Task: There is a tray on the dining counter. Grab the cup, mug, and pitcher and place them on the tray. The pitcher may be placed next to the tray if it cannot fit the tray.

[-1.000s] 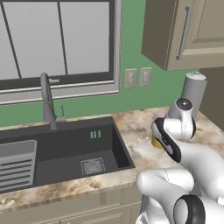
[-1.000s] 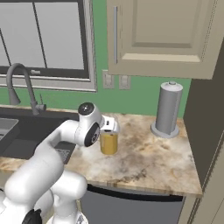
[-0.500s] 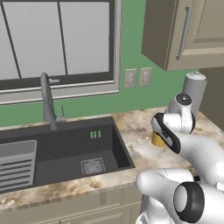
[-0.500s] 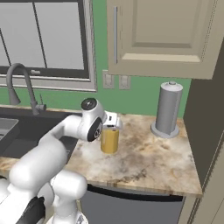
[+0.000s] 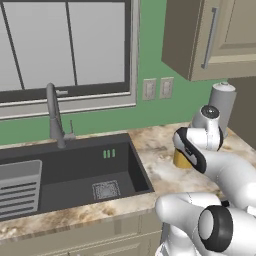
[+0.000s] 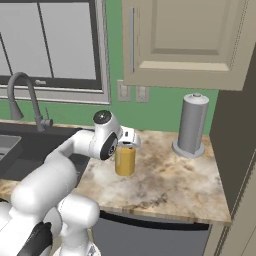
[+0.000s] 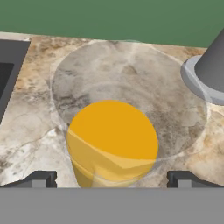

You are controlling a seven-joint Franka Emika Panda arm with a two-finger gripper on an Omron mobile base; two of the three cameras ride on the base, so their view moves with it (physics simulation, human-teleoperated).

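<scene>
Yellow-orange and clear, one pitcher [image 6: 125, 160] stands upright on the marbled beige counter [image 6: 170, 185], at the centre of the right base frame, between the dark sink [image 5: 75, 172] and one grey canister [image 6: 192, 125] at right. Green wall, a window, two wall outlets [image 6: 133, 92] and a beige cabinet [image 6: 185, 40] fill the upper frame. One faucet [image 5: 55, 117] rises behind the sink. The gripper [image 7: 111, 179] hangs just over the pitcher's rim, fingers [image 7: 39, 179] spread wide at either side, holding nothing. From the hand camera the pitcher's orange bottom shows through its open mouth; the left base view adds the sink's drain and a ribbed rack [image 5: 20, 182].
</scene>
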